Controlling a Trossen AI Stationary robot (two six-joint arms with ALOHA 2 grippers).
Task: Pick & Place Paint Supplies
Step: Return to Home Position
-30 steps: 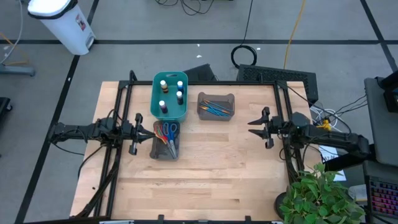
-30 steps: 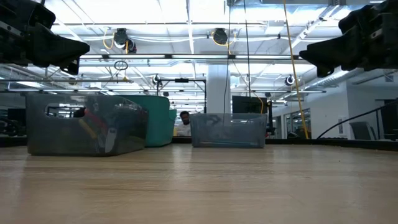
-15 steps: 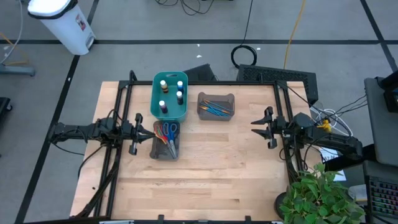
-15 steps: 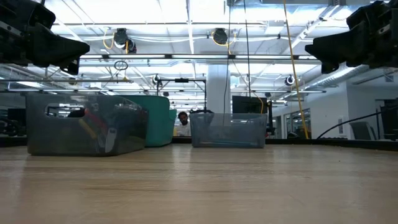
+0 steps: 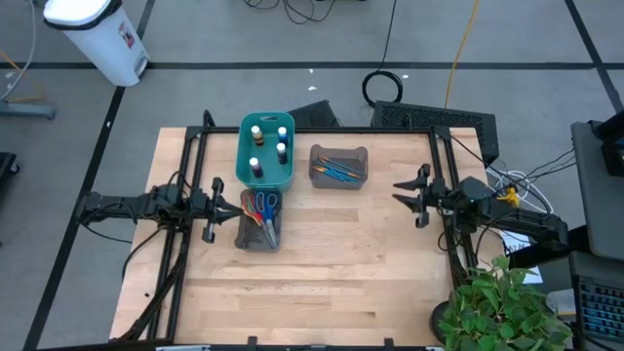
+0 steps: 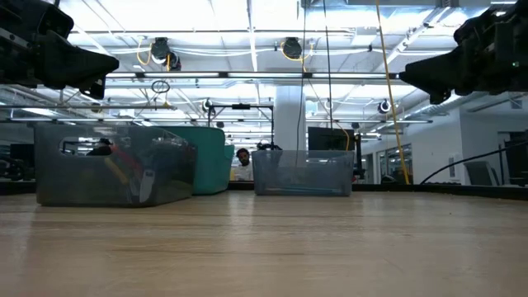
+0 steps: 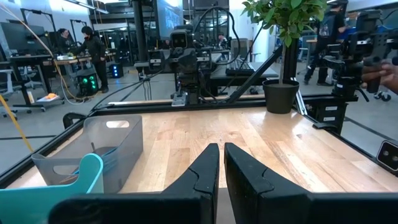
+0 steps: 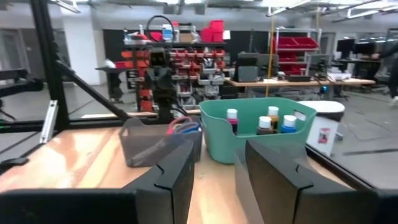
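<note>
Inside the teal bin (image 5: 267, 146) stand four paint bottles (image 5: 254, 166).

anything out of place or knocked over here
Nothing stands out. Paint bottles stand upright in the teal bin, brushes lie in one grey bin, scissors in the other, nothing loose on the table. Left gripper and right gripper wait empty at the sides.

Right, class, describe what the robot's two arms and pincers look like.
Both the left arm and right arm are black, slim, jointed tubes. The left pincer and right pincer each carry two black, angular fingers tapering to blunt tips.
</note>
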